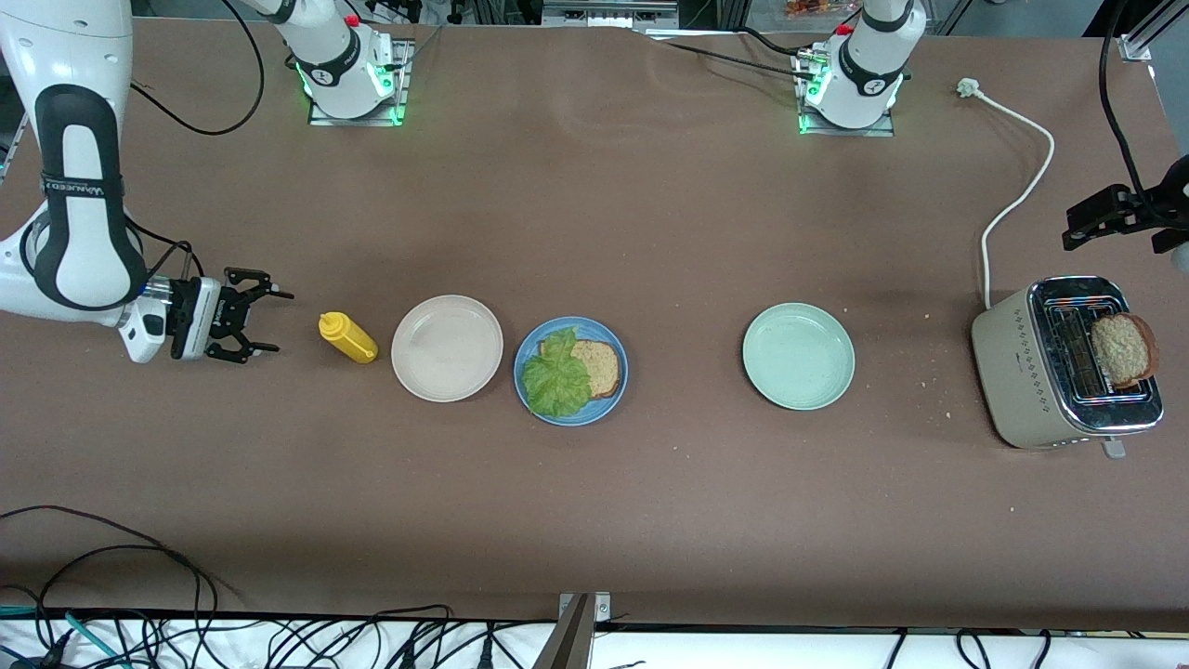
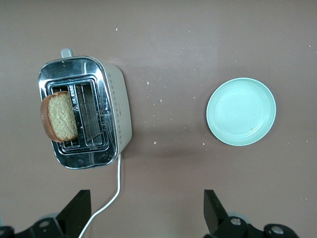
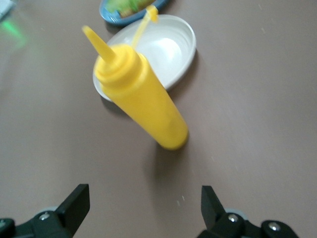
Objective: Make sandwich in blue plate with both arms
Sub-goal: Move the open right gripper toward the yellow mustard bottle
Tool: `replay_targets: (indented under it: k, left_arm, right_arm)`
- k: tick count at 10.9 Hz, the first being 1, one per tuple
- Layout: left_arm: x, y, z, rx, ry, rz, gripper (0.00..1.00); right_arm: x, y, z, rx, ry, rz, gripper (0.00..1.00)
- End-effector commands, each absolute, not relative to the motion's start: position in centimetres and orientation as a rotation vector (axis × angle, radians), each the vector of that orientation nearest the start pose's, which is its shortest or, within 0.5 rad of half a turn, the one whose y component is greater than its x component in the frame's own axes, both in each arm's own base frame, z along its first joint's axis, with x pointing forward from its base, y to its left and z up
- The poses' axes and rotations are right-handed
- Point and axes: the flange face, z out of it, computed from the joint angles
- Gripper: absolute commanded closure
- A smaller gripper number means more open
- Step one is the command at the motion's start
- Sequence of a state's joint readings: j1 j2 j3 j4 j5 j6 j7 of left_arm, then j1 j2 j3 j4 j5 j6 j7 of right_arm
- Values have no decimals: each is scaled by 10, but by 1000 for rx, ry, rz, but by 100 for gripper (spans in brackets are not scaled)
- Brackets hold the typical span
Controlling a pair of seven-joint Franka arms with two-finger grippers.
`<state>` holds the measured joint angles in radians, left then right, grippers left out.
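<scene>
Hovering beside the yellow bottle (image 1: 347, 336), the right gripper (image 1: 265, 322) gapes wide, holding nothing. The blue plate (image 1: 613, 390), farther along past the beige plate (image 1: 447, 348), carries lettuce (image 1: 555, 376) on bread (image 1: 604, 367). The left gripper (image 2: 146, 210), empty, jaws spread, hangs above the toaster (image 1: 1017, 372).

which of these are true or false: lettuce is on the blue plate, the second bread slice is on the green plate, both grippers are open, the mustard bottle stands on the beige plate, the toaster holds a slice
1. Lettuce lies on the blue plate. True: the lettuce leaf partly covers a bread slice there.
2. The second bread slice is on the pale green plate. False: that plate holds nothing; the slice is at the toaster.
3. Both grippers are open. True: the right gripper and the left gripper hold nothing.
4. The mustard bottle stands on the beige plate. False: it stands on the table beside that plate.
5. The toaster holds a slice. True.
</scene>
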<state>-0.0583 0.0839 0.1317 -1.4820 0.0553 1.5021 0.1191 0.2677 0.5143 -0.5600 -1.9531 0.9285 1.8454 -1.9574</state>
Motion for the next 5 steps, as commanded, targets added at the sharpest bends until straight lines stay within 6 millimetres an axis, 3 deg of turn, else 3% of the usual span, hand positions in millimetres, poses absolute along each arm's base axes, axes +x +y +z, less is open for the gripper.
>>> replay_targets:
  k: [1,5]
  left_arm:
    - [574,43,619,-3102,96,91,0]
    - [574,46,619,-3103,86,91,0]
  right_arm:
    - [566,-78,212,-1879,-1388,-540,0]
    - [572,-68,198,-1778,-1466,-736,0]
